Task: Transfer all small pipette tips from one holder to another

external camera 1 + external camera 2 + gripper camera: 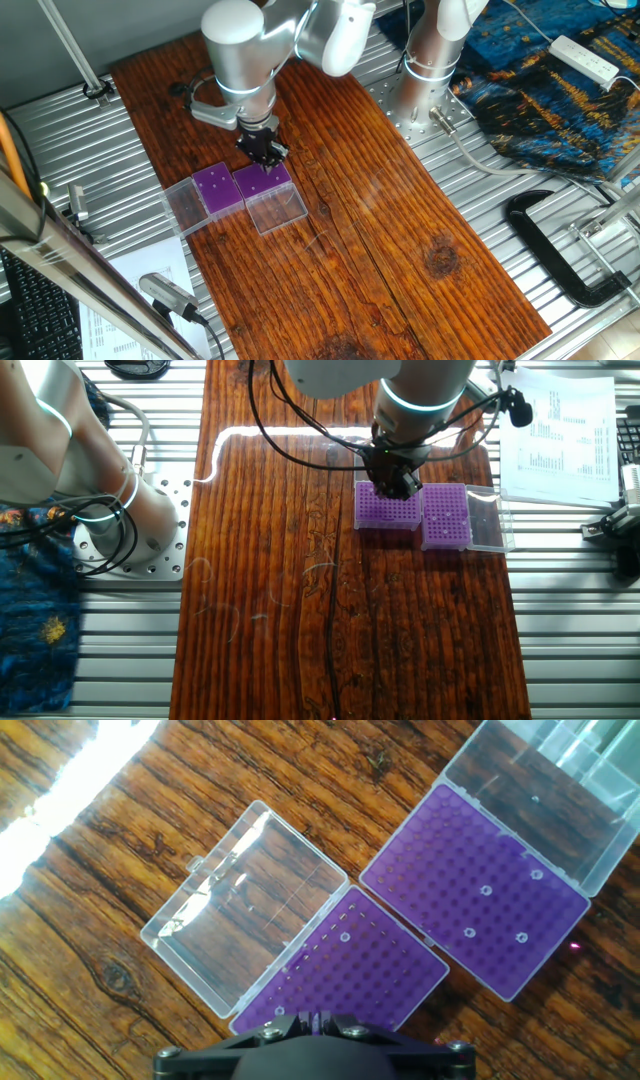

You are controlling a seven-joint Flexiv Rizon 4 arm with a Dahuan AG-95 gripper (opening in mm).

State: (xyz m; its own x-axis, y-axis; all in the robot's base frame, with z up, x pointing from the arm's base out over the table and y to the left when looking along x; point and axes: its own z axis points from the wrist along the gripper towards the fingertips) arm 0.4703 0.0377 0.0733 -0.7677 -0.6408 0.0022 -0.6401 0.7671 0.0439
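Two holders with purple perforated tops stand side by side, their clear lids open. In the hand view the near holder carries two small pipette tips, and the far holder carries several more. My gripper hangs just above the near holder's edge, its fingers drawn close on a thin pale sliver that looks like a tip. The fixed views show the gripper over one holder, with the other holder beside it.
The open lids lie flat beside the racks on the wooden board. A black clamp and the arm's base stand to the right, and printed papers lie on the metal table.
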